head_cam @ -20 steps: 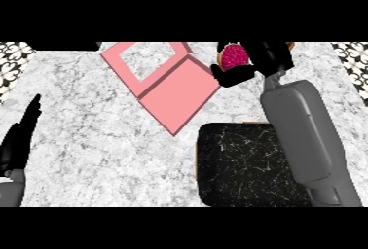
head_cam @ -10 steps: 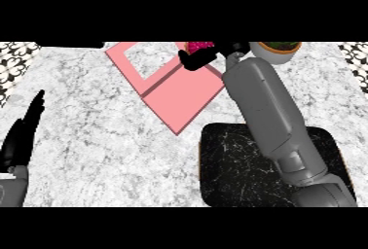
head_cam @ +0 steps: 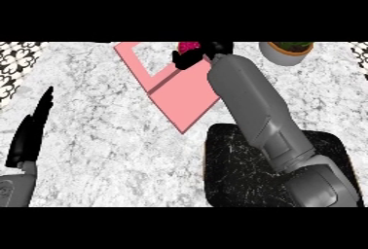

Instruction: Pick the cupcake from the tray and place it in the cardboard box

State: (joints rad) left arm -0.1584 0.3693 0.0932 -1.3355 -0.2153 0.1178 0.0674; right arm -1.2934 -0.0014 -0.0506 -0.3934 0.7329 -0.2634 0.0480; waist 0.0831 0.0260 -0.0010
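Our right hand (head_cam: 203, 54) curled round the cupcake (head_cam: 188, 47) at the pink box (head_cam: 179, 92), top edge, cupcake half-hidden, left hand (head_cam: 32, 131) straight-fingered, resting at left edge.

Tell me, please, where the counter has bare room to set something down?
The widest bare stretch of marble counter lies between the resting left hand, the pink box and the black tray. A smaller patch lies right of the right forearm, below the plant pot. It is crowded at the box, where the right hand holds the cupcake.

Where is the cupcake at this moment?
In the head view the cupcake is at the top centre, held in the right hand above the pink cardboard box.
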